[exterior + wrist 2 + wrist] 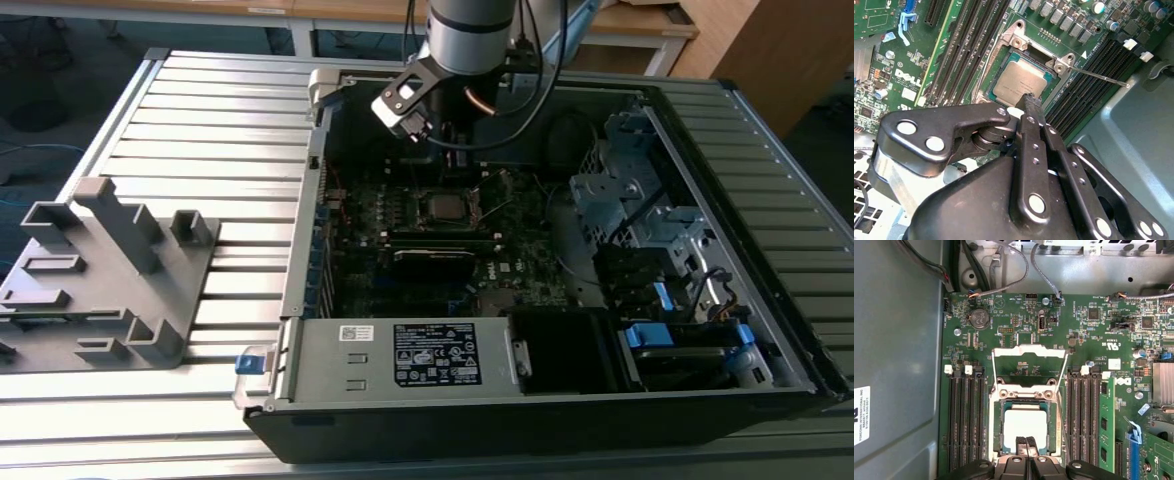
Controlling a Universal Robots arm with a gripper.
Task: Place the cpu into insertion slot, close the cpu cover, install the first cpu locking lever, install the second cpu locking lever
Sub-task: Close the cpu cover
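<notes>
Inside the open black computer case [534, 435], toward its far side, the grey arm [470, 30] reaches down over the green motherboard [514, 265] in the exterior view. Both wrist views add the small square silver-grey cpu [1025, 421] lying flat in its socket. The first wrist view also shows the thin silvery cpu cover frame [1029, 351] swung up open. The gripper [1027, 441] has its fingers pressed together, holding nothing, with the tips at the cpu's edge; whether they touch it cannot be told.

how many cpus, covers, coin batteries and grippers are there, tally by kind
cpu: 1
cover: 1
coin battery: 1
gripper: 1
total: 4
</notes>
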